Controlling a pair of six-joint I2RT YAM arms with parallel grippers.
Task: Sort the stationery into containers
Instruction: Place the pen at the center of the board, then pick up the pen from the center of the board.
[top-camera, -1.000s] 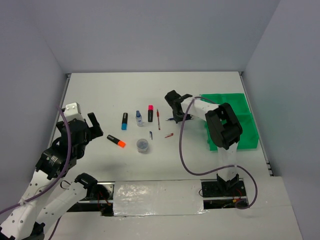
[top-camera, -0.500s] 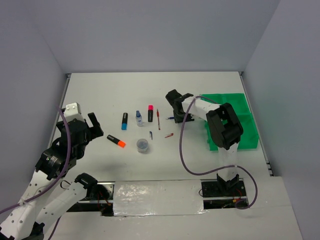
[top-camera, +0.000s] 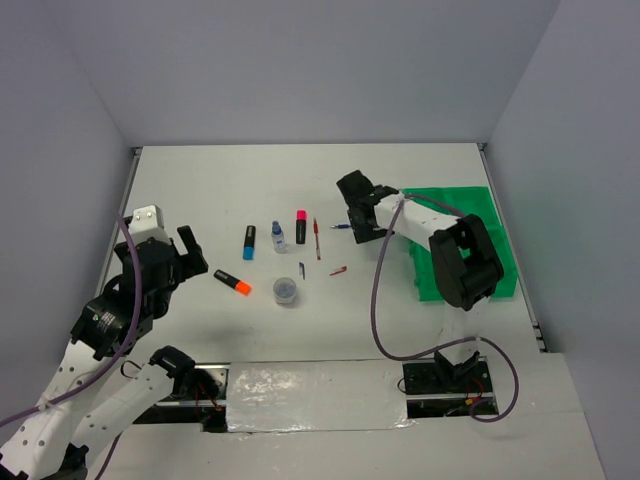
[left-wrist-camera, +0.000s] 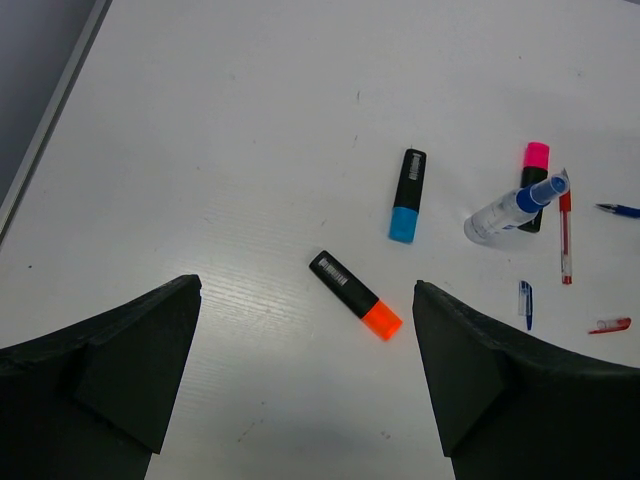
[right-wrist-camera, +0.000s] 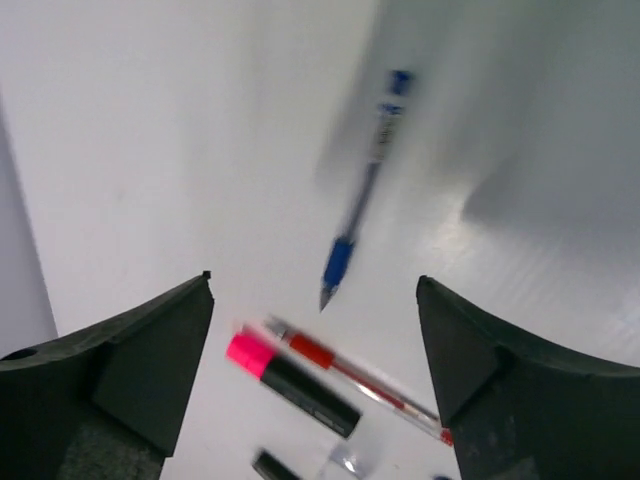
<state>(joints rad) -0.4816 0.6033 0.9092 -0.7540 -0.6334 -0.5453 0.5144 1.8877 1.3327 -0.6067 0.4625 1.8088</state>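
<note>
Stationery lies on the table left of the green tray (top-camera: 482, 200), with none visible inside it. Nearest the tray is the blue pen (right-wrist-camera: 362, 205). The right gripper (right-wrist-camera: 312, 285) hangs over it with jaws wide apart, rising away after just letting go of the barrel. Farther from the tray sit the red pen (right-wrist-camera: 355, 378) and pink highlighter (right-wrist-camera: 295, 385), then the bottle (left-wrist-camera: 505, 210), blue highlighter (left-wrist-camera: 406, 195), jar (top-camera: 286, 290) and orange highlighter (left-wrist-camera: 355, 296). Farthest from the tray, the left gripper (left-wrist-camera: 306, 285) hovers to the left of the orange highlighter, jaws likewise spread, clamping nothing.

A white table (top-camera: 300, 180) enclosed by plain grey walls (top-camera: 310, 70).
</note>
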